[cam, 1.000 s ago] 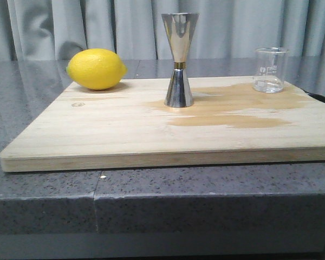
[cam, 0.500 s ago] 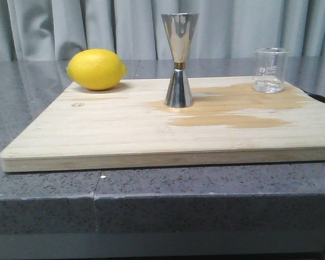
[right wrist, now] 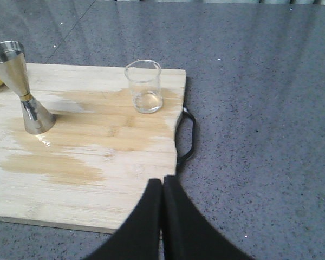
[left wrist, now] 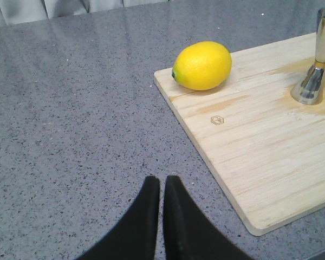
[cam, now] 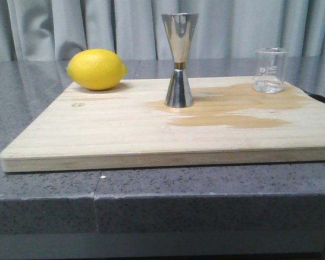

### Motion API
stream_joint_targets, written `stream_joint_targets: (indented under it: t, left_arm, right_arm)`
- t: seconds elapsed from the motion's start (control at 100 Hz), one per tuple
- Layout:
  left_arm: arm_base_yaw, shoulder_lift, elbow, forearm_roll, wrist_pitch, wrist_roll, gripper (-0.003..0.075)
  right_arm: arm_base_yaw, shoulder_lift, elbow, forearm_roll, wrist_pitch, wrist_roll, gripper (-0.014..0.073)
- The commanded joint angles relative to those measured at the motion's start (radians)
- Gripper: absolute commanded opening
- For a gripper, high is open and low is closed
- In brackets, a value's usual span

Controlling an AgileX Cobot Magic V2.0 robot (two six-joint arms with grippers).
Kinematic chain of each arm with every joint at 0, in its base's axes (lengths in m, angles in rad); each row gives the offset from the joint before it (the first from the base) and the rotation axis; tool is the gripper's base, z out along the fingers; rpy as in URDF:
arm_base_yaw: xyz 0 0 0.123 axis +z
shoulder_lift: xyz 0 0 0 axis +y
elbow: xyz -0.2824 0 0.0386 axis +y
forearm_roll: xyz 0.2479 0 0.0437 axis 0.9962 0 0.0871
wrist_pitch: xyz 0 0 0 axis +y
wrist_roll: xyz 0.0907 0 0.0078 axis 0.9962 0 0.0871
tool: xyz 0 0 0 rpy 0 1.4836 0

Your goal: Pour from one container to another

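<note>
Your robot shows only its fingertips here. The left gripper (left wrist: 162,189) ends in two matte black fingers (left wrist: 143,216), smooth and tapering to rounded points, with no screws, cables or markings visible. The right gripper (right wrist: 162,189) looks identical: two plain black tapered fingers (right wrist: 179,222), broad at the base.

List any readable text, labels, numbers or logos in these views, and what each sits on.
No text can be read as words or numbers.
Glass beaker: faint white printed marks on its wall, too small and blurred to read.
Wooden cutting board: a small hexagon logo burned into it near the lemon, no legible lettering.
Steel jigger: no visible marking, only a gold band at the waist.
</note>
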Motion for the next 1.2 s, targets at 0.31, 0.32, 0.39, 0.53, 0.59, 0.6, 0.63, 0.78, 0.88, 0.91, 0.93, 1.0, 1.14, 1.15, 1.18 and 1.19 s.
stream_joint_targets:
  t: [0.31, 0.32, 0.39, 0.53, 0.59, 0.6, 0.63, 0.78, 0.88, 0.91, 0.93, 1.0, 1.14, 1.15, 1.18, 1.19]
  left_arm:
    - [0.001, 0.003, -0.026, 0.001, -0.076, -0.011, -0.0019]
    - [0.001, 0.003, -0.026, 0.001, -0.076, -0.011, -0.0019]
    - [0.001, 0.001, -0.020, 0.001, -0.080, -0.011, -0.0019]
    - [0.080, -0.086, 0.065, -0.011, -0.142, -0.011, -0.0019]
    - [0.129, -0.148, 0.131, -0.013, -0.195, -0.011, -0.0019]
    - [0.141, -0.156, 0.150, -0.018, -0.211, -0.011, -0.0019]
    - [0.164, -0.187, 0.189, -0.021, -0.246, -0.011, -0.0019]
    - [0.245, -0.360, 0.408, -0.045, -0.436, -0.011, -0.0019]
    - [0.273, -0.439, 0.535, -0.086, -0.543, -0.011, -0.0019]
    - [0.277, -0.454, 0.561, -0.090, -0.569, -0.011, -0.0019]
    - [0.277, -0.464, 0.579, -0.090, -0.584, -0.011, -0.0019]
    - [0.277, -0.491, 0.614, -0.090, -0.623, -0.011, -0.0019]
    - [0.275, -0.494, 0.611, -0.086, -0.618, -0.008, -0.0019]
    - [0.275, -0.494, 0.611, -0.086, -0.618, -0.008, -0.0019]
    - [0.275, -0.494, 0.611, -0.086, -0.618, -0.008, -0.0019]
    - [0.275, -0.494, 0.611, -0.086, -0.618, -0.008, -0.0019]
  right_arm:
    - [-0.007, 0.005, -0.024, -0.018, -0.072, -0.002, -0.0069]
    - [-0.007, 0.005, -0.024, -0.018, -0.072, -0.002, -0.0069]
    - [-0.007, 0.005, -0.024, -0.018, -0.072, -0.002, -0.0069]
    - [-0.007, 0.005, -0.024, -0.018, -0.072, -0.002, -0.0069]
    - [-0.007, 0.005, -0.024, -0.018, -0.072, -0.002, -0.0069]
    - [-0.007, 0.005, -0.024, -0.018, -0.072, -0.002, -0.0069]
    - [-0.007, 0.005, -0.024, -0.018, -0.072, -0.002, -0.0069]
    - [-0.007, 0.005, -0.024, -0.018, -0.072, -0.002, -0.0069]
    - [-0.007, 0.005, -0.024, -0.018, -0.072, -0.002, -0.0069]
    - [-0.007, 0.005, -0.024, -0.018, -0.072, -0.002, -0.0069]
    - [-0.007, 0.005, -0.024, -0.018, -0.072, -0.002, -0.0069]
    - [-0.007, 0.005, -0.024, -0.018, -0.072, -0.002, -0.0069]
    - [-0.007, 0.005, -0.024, -0.018, -0.072, -0.002, -0.0069]
    - [-0.007, 0.005, -0.024, -0.018, -0.072, -0.002, -0.0069]
    - [-0.007, 0.005, -0.024, -0.018, -0.072, -0.002, -0.0069]
    - [-0.007, 0.005, -0.024, -0.018, -0.072, -0.002, -0.0069]
